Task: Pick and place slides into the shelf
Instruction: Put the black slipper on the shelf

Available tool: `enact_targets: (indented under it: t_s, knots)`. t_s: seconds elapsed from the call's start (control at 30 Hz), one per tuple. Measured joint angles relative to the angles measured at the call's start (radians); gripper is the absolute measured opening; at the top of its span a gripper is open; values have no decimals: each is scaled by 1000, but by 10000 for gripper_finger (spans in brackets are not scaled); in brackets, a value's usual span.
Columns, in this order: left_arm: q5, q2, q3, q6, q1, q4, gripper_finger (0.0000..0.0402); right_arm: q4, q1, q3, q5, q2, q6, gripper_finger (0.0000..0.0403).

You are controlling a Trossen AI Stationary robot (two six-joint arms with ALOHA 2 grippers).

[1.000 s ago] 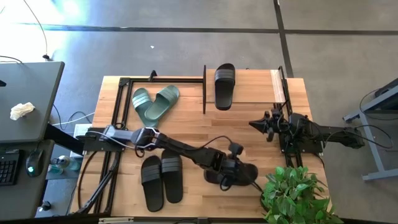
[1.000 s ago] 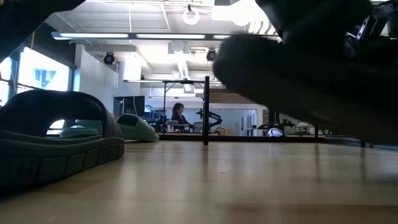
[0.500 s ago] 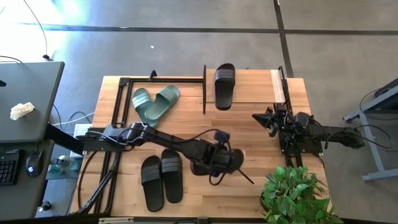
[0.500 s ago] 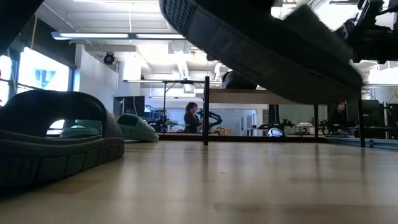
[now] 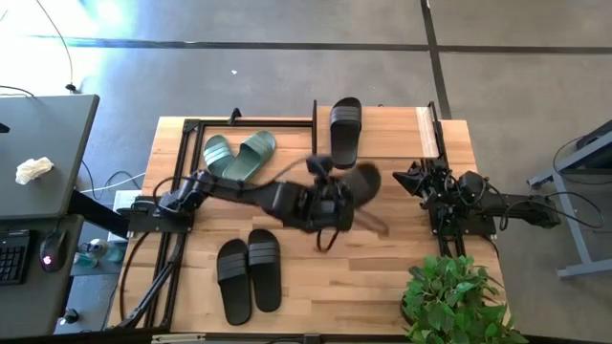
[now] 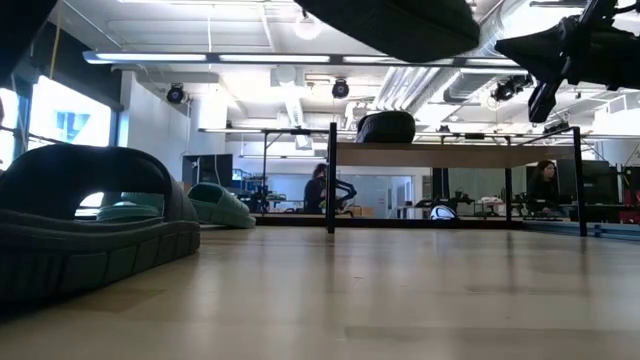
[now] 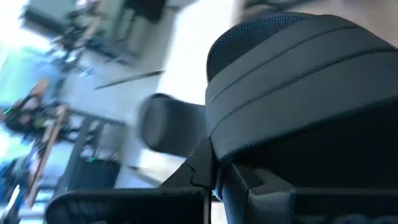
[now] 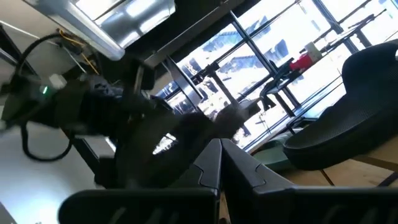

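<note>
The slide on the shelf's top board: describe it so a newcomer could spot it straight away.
Start at the shelf, the rod rack with a light wooden top board at the table's far edge. One black slide lies alone on that board, beside the upright rod. Unlike the sage-green pair left of the rod, the black pair at the near edge, and the slide carried by the left gripper, it sits raised.

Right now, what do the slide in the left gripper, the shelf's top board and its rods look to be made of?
The black slide held in the left gripper: probably matte rubber or foam, judging by its dull, finely textured strap with moulded ribs. The top board of the shelf: light wood, with visible grain and a pale, low-sheen face. The rods: thin, straight and black, likely painted metal, though the finish is hard to tell.
</note>
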Motion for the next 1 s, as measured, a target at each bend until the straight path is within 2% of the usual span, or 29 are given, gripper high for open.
enact_targets:
  t_s: [0.13, 0.23, 0.37, 0.5, 0.7, 0.8, 1.0]
  knots:
    - [-44, -28, 0, 58, 79, 160, 0, 4, 0, 0, -1, 0, 0, 0]
    - [-57, -31, 0, 151, 141, 360, 0, 20, 0, 0, -1, 0, 0, 0]
    - [-43, -16, 3, 280, 217, 628, 0, 52, 0, 0, -4, 0, 0, 0]
    - [-15, 28, 2, 288, 281, 761, 0, 58, 0, 0, -4, 0, 0, 0]
    - [67, 91, 1, 183, 337, 807, 0, 59, 0, 0, -4, 0, 3, 0]
    - [113, 129, 1, 181, 348, 810, 0, 60, 0, 0, -3, 0, 3, 0]
    - [131, 199, 1, 185, 358, 770, 0, 90, 0, 0, 0, 0, 6, 0]
